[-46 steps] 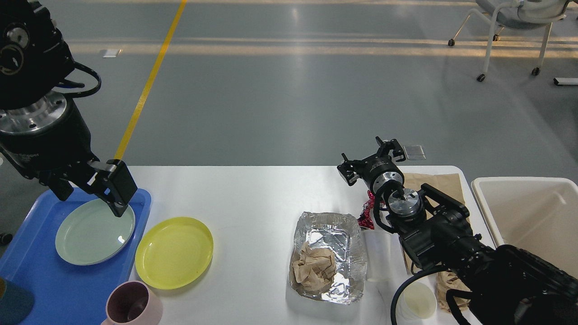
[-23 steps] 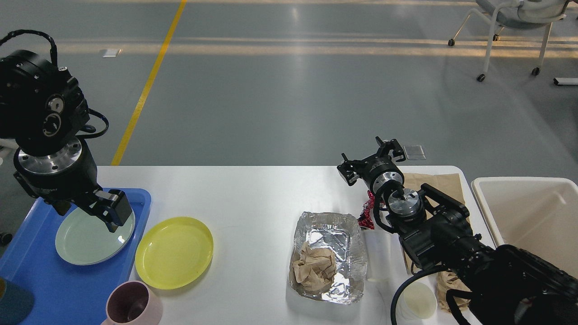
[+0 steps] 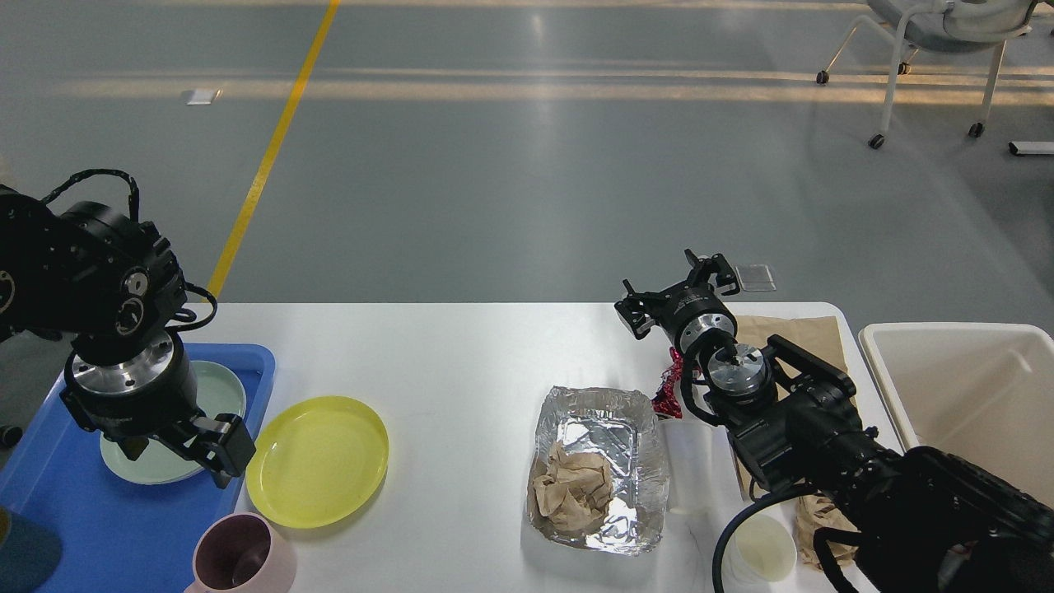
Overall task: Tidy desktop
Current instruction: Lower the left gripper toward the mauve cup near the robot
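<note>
Below, desktop (image 3: pixel 461 362), left gripper (image 3: pixel 185 449) apparently high above its left edge.

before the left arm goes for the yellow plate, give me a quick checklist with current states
1. Yellow plate free to take: ok, it lies bare on the desktop with nothing on it.
2. Left gripper near the plate: ok, it hangs at the plate's left edge, over the tray border.
3. Left gripper open: ok, its fingers are spread apart.
4. Room in the tray: ok, blue floor shows beside the green plate.
5. Pink cup out of the way: not ok, it sits close to the plate's near edge.
6. Right gripper clear of the left side: ok, it is right of centre, behind the foil tray.
</note>
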